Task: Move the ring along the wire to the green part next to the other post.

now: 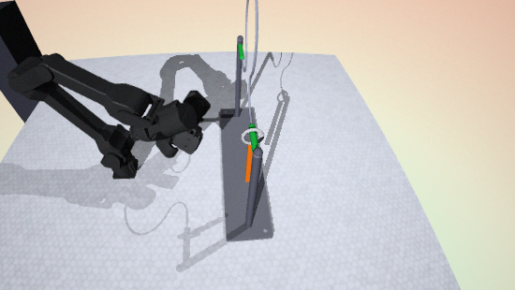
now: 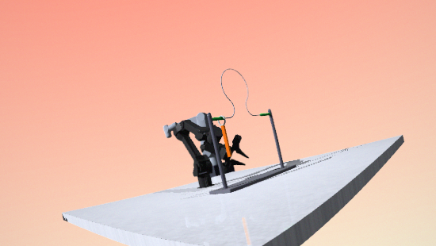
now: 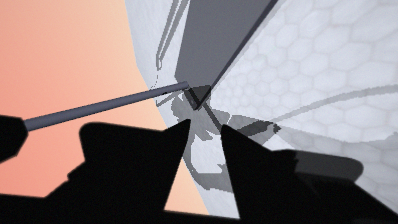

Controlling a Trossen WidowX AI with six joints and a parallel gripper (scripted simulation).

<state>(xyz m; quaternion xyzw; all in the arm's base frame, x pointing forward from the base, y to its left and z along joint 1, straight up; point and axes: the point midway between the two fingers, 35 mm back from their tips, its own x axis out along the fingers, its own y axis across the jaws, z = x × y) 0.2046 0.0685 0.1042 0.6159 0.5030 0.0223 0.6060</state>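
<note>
From the top, the pale worktop (image 1: 356,210) (image 2: 285,194) (image 3: 325,60) has a fine hexagonal pattern under and around the gripper (image 1: 212,120) (image 2: 246,160) (image 3: 206,123), with a peach-to-green backdrop beyond. The arm's own body partly hides the fingers. To the gripper's lower right in this view, the white ring (image 1: 243,139) (image 2: 224,123) hangs around a green wire section (image 1: 254,138) (image 2: 216,118) beside the nearer post (image 1: 253,192) (image 2: 217,155), its straight orange handle (image 1: 248,164) (image 2: 226,140) apart from the gripper. The picture's upper edge cuts off the thin wire loop.

From outside, the smooth, round posts stand on a flat dark base plate (image 1: 239,187) (image 2: 254,180) (image 3: 210,30); the wire's whole curve rises above the gripper. The nearer post and handle partly cover the black arm.

From the wrist, the gripper is partly open and empty, its tapering fingers near-black silhouettes. Ring and handle are out of sight; shadows cross the worktop beyond the tips.
</note>
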